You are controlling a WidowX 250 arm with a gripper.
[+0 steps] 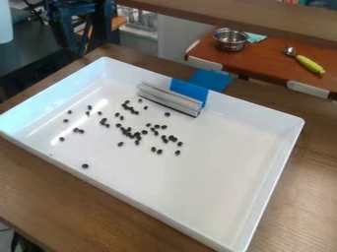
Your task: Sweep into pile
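Dark beans are lying scattered in the white tray, a metal bar resting near them. Whether the jaws are clenching or releasing, and how these lie from them, I cannot tell. The bar is looking stiff, slippery, best pinched mid-length.

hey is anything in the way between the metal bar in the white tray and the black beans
Nothing visible stands between the metal bar and the black beans; the nearest beans lie close to it inside the white tray.
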